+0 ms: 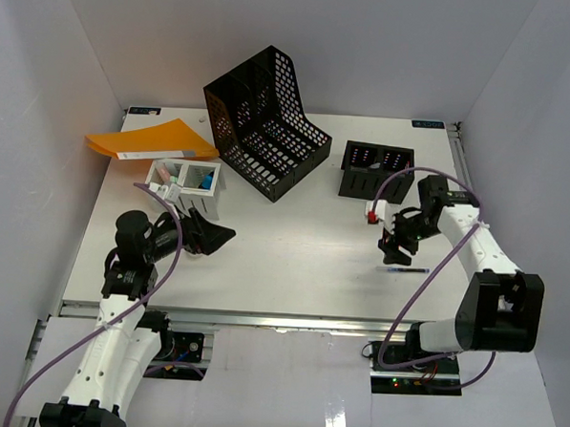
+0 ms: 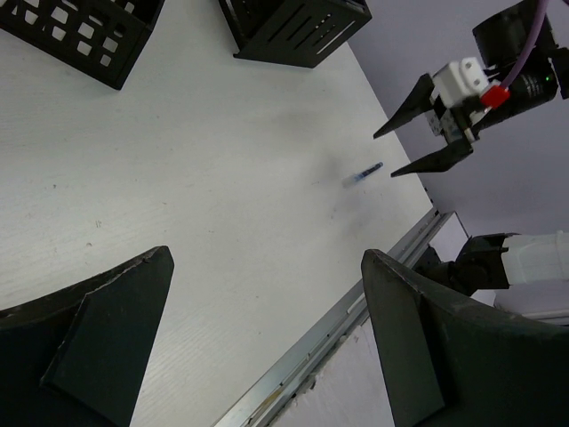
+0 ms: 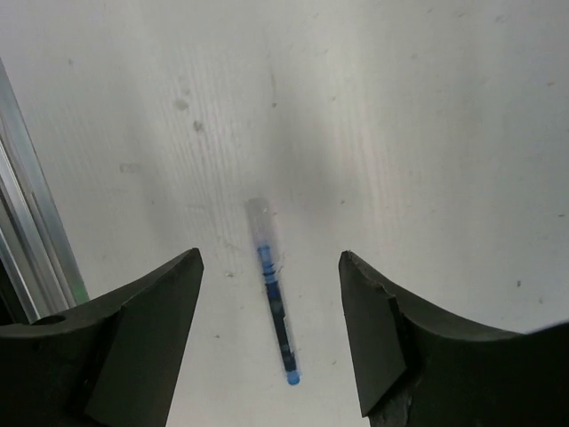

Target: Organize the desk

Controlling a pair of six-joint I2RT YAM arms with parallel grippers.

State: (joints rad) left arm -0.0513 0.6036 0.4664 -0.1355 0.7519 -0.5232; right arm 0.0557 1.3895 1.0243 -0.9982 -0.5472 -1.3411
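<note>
right gripper, jaws spread and empty, hangs over the blue pen lying flat on the desk near its front rail; likely light, rigid, slick and roll-prone, so grip mid-barrel across its width.

The left arm and the right arm are built of white links and black joints. A purple cable is looped along each. Black wedge-shaped fingers are fitted to the right gripper, beside a white block with a red plug.
</note>
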